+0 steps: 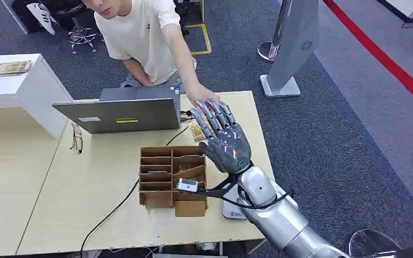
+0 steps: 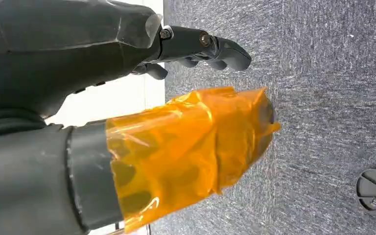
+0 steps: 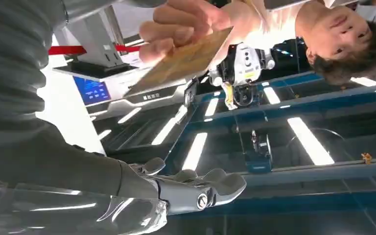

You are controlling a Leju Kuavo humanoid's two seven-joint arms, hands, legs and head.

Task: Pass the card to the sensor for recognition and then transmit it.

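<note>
My right hand (image 1: 223, 137) is raised above the table's far right part, fingers spread and holding nothing. The tan card (image 3: 186, 61) is pinched by a person's hand (image 3: 176, 24), apart from my fingers (image 3: 200, 188). From the head view, the card (image 1: 196, 130) peeks out beside my fingers, just below the person's hand (image 1: 201, 97). A small white camera on a black bracket juts from my right wrist above the cardboard organizer (image 1: 164, 172). My left hand (image 2: 196, 46) hangs over grey carpet, holding nothing, its thumb wrapped in orange tape.
A grey laptop (image 1: 123, 113) stands open at the table's far edge in front of the seated person. Glasses (image 1: 76, 138) lie left of it. A white box (image 1: 231, 209) sits under my right forearm. A white side table (image 1: 16, 88) stands at the left.
</note>
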